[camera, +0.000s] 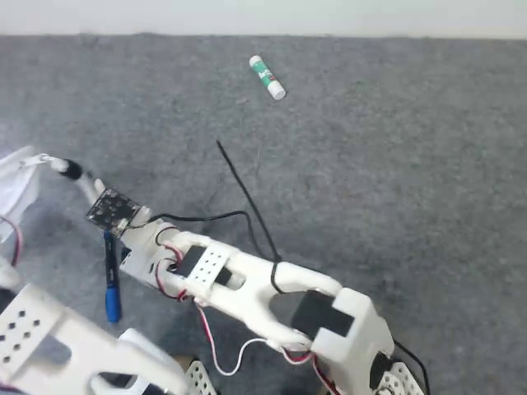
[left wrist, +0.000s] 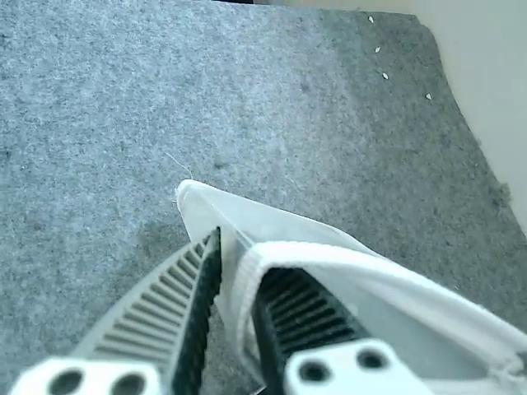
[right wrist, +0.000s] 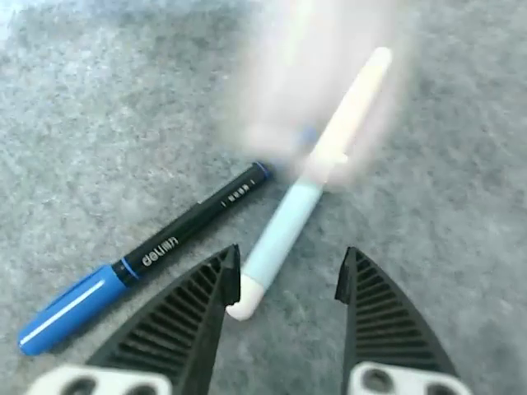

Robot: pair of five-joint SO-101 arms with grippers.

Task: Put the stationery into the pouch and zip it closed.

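While the left gripper [left wrist: 233, 247] clamps its ribbed black pads on a fold of the white pouch [left wrist: 280, 224], the right gripper [right wrist: 291, 255] hangs with its jaws spread wide over two writing tools on the grey felt mat [right wrist: 99, 99]. A pale blue pen [right wrist: 276, 230] with a white end lies in the gap between those spread jaws. That end is just beside one jaw, though whether they touch cannot be told, and the pen's far half is blurred. Just beside it lies a marker [right wrist: 177, 234] with a black barrel and a blue cap, angled so that its black end comes close to the pen's middle.

From above, an arm [camera: 247, 280] stretches from the near edge across the mat to the pouch [camera: 18, 185], which sits at the left edge of the high view. The marker [camera: 109, 284] lies on the mat just beside that arm's wrist, cap toward the near edge. A second arm [camera: 33, 329] fills the near left corner. A thin black cable [camera: 247, 197] runs from the stretched arm out over the mat. A glue stick [camera: 268, 77], white and green, lies well apart from the rest, near the mat's far edge by the pale wall [camera: 263, 16].
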